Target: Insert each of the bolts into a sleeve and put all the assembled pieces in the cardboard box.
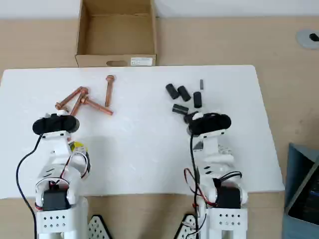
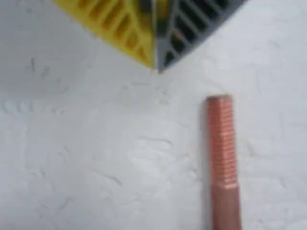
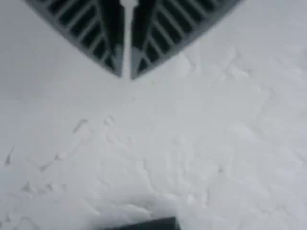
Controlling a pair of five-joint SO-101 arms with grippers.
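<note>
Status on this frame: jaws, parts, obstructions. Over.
Both jaws shut, empty, over the white mat. Bolts loose by the left arm, sleeves by the right, none joined. Cardboard box holds nothing. No obstruction seen.

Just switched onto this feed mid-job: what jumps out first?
A heap of copper bolts lies on the left side of the white mat, with a cluster of black sleeves on its right side. Beyond the far edge stands the open cardboard box, with nothing inside it.
</note>
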